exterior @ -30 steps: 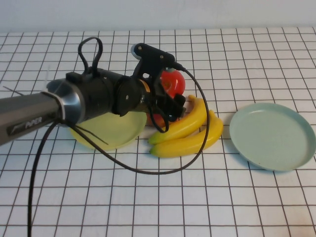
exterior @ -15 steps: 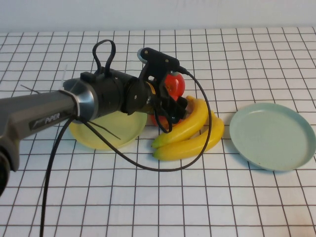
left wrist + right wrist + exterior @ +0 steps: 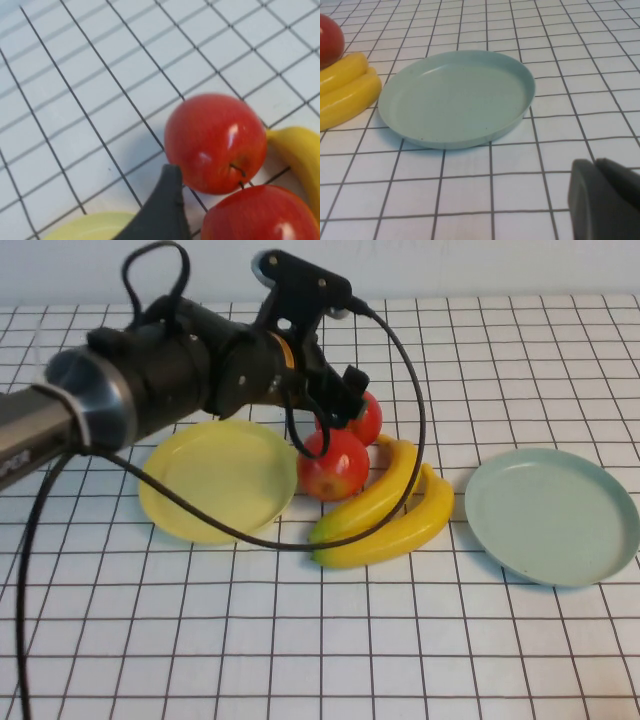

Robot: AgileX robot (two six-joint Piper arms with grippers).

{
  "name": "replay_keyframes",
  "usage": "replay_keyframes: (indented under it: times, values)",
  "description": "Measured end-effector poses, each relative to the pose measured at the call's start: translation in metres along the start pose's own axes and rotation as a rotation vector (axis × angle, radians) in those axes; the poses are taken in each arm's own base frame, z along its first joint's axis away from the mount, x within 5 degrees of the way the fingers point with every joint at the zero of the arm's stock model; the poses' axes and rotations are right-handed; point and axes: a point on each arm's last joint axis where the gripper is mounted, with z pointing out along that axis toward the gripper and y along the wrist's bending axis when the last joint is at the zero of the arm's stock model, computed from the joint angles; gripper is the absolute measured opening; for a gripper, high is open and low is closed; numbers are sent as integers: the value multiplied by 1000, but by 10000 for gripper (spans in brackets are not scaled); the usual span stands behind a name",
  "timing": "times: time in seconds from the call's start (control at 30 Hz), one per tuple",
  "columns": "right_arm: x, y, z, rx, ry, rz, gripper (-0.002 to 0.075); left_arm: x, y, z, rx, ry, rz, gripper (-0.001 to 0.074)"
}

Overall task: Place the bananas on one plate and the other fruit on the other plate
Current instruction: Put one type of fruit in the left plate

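The left gripper [image 3: 335, 415], jaws wide and empty, hovers just over the two apples [image 3: 333, 464] lying between the yellow plate [image 3: 215, 480] and the bananas [image 3: 385, 510] (the right gripper [image 3: 605, 200], shut, sits parked beside the blue-green plate [image 3: 457, 100])

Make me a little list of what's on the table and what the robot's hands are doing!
Round yellow plate: empty
Round pale blue-green plate: empty
Two glossy red apples: on the table, between the plates
Two curved yellow bananas: on the table, beside the apples
Left gripper: open, above the apples, holding nothing
Right gripper: shut, near the blue-green plate
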Motion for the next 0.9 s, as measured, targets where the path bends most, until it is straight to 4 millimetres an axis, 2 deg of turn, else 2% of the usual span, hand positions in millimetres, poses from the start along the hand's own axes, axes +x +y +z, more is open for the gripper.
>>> replay_keyframes:
  times: [0.1, 0.2, 0.3, 0.4, 0.47, 0.63, 0.8, 0.9]
  values:
    - [0, 0, 0, 0, 0, 0, -15, -7, 4, -30, -15, -52, 8, 668]
    - [0, 0, 0, 0, 0, 0, -15, 4, 14, -49, -35, -72, -4, 668]
    - [0, 0, 0, 0, 0, 0, -15, 28, 30, -55, -68, -64, -54, 668]
    - [0, 0, 0, 0, 0, 0, -15, 50, 34, -51, -76, -24, -91, 668]
    - [0, 0, 0, 0, 0, 0, -15, 57, 30, -49, -66, -3, -90, 668]
    - [0, 0, 0, 0, 0, 0, -15, 55, 8, -37, -11, -26, -17, 668]
    - [0, 0, 0, 0, 0, 0, -15, 53, -10, -12, 33, -3, 17, 668]
    - [0, 0, 0, 0, 0, 0, -15, 50, -15, 4, 42, 19, 21, 669]
